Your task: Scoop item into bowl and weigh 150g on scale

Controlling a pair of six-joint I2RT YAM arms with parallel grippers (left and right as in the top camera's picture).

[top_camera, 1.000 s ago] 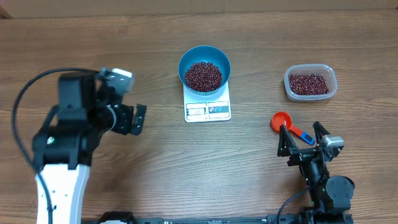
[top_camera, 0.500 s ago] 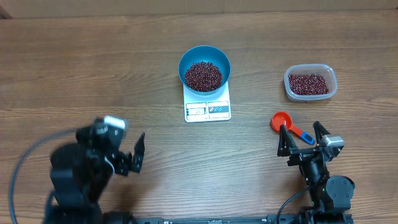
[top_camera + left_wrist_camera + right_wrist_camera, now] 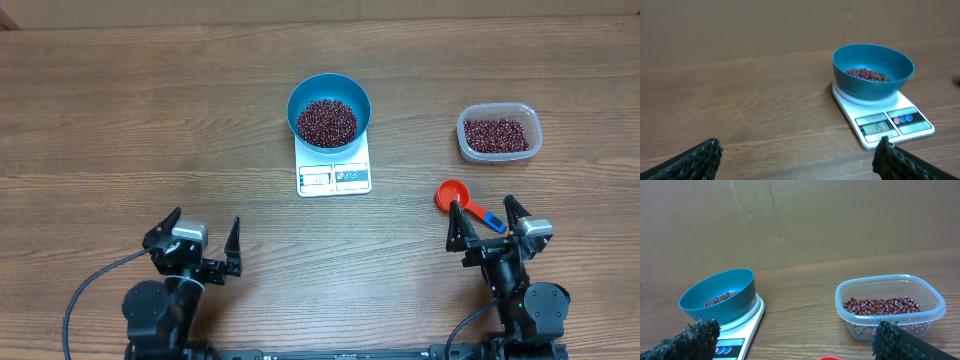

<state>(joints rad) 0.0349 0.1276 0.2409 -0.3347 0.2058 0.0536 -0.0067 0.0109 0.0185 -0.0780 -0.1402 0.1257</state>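
Left tool (image 3: 204,225) well above near-left of bench (image 3: 150,100); jaws spread fully wide, gripping nothing. Right tool (image 3: 481,212) also wide open, empty; red scoop (image 3: 452,194) lies on the bench, well below the fingers. Beans (image 3: 327,121) heaped in blue bowl (image 3: 330,84); bowl sits on scale (image 3: 334,176); more beans in clear tub (image 3: 535,125) to the right.

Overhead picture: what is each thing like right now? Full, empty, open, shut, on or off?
Blue bowl: upright on the scale, partly filled with beans.
Beans: some in the bowl, the others in the tub.
Scale: on, digits showing, too small to read.
Clear tub: no lid, beans inside.
Red scoop: lying on the table, empty.
Left claw: open, holding nothing.
Right claw: open, holding nothing.
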